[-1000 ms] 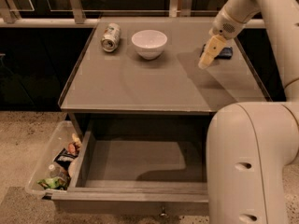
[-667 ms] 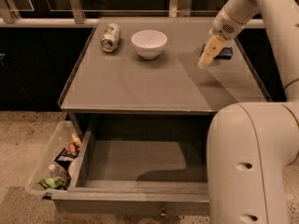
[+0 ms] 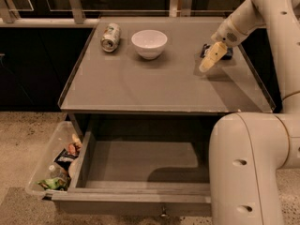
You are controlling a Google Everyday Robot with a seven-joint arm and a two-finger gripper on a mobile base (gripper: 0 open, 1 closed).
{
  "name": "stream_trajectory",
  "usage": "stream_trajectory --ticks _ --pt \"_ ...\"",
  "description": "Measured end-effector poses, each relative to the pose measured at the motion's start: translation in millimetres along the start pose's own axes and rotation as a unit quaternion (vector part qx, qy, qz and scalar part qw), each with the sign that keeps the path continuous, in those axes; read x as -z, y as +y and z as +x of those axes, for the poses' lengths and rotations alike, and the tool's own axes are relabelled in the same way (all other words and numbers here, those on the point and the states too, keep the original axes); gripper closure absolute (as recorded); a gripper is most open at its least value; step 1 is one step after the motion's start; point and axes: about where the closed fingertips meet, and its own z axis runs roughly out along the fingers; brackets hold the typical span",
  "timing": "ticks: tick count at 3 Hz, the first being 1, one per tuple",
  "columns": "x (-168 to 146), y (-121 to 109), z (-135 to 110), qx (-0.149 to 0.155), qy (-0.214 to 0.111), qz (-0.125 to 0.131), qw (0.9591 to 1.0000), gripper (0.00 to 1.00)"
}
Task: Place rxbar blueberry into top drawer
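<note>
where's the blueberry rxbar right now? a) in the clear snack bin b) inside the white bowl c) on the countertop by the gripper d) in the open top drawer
c: the rxbar blueberry lies at the right rear of the countertop, partly hidden behind the gripper, which is right in front of it.

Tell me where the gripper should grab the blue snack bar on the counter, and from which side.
The snack bar lies flat near the right rear edge of the counter, partly hidden by the gripper in front of it. Probably best pinched across its narrow width near the middle, coming down from above: it looks flat and thin, offering no side face.
</note>
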Motion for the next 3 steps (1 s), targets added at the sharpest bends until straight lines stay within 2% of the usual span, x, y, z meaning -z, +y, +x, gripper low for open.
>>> stream_trajectory --ticks 1,2,3 --pt "-3.5 -1.8 -1.5 0.0 -0.002 0.002 1.0 0.0" --pt "-1.8 -7.3 17.7 -0.03 -0.008 0.006 0.9995 0.0" --pt "18.3 -20.6 71.6 -0.108 -0.036 0.026 0.9932 0.0"
